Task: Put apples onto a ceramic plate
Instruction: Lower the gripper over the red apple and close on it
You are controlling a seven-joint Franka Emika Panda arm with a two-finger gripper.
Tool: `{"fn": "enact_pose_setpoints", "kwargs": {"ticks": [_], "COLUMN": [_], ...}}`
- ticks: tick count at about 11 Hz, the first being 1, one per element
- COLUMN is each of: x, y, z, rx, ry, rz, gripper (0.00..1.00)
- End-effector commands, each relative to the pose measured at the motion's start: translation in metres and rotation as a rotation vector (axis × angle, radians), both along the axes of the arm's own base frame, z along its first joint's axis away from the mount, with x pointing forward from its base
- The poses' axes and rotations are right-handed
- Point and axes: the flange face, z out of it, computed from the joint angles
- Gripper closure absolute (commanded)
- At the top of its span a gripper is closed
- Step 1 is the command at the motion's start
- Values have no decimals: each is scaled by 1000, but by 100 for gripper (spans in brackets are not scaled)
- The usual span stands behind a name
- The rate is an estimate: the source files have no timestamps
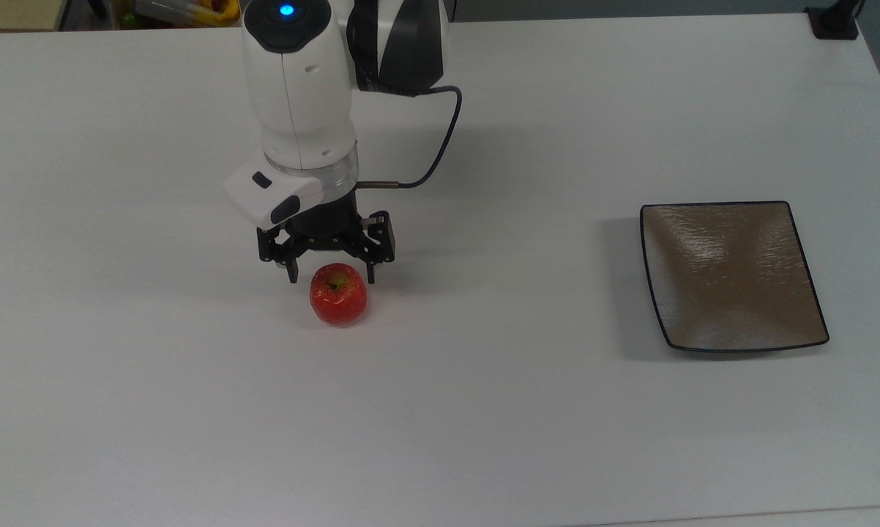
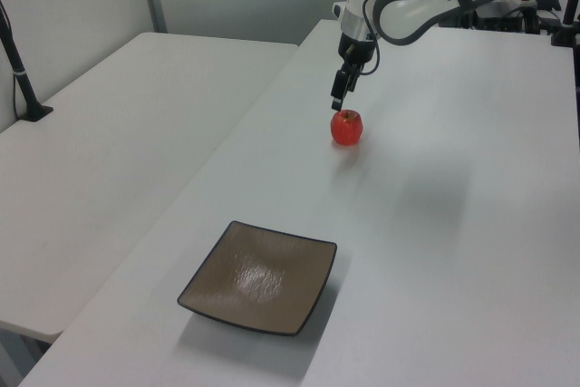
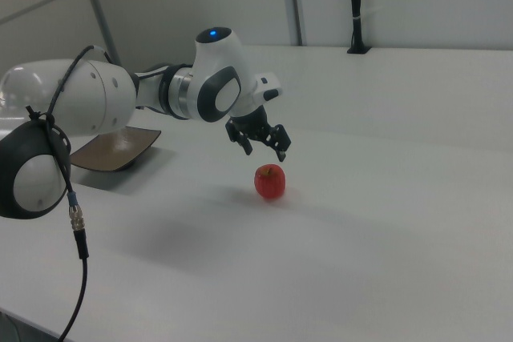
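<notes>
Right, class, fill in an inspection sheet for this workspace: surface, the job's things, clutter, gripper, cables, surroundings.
Surface: white table, bare apart from the job's things.
Job's things: red apple on the table, stem up; square brown plate with nothing on it, well off toward the top view's right.
Clutter: nothing seen.
Gripper: gripper just above the apple, jaws open and not touching it.
Cables: dark cable looping from the arm's wrist.
Surroundings: second white table alongside; black post on it.

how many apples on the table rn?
1. The apple sits on the white table, just below the open gripper, far to the top view's left of the ceramic plate. Nothing seems hidden.
</notes>
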Motion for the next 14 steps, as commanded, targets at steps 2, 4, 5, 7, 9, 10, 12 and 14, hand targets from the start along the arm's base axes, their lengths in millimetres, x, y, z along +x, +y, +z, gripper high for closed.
{"fn": "enact_pose_setpoints", "kwargs": {"ticks": [2,4,5,7,9,10,12,14], "x": [0,2,2,2,1,1,1,1], "y": [4,5,5,6,17,17,18,18], "z": [-30,-44,-51,-64,-77,-78,-79,-75], "rx": [-39,-69,-81,-88,-100,-113,-116,-117], "ry": [9,9,17,33,50,51,52,52], "rz": [37,56,65,71,102,108,112,116], "gripper": [0,0,0,0,0,4,45,71]}}
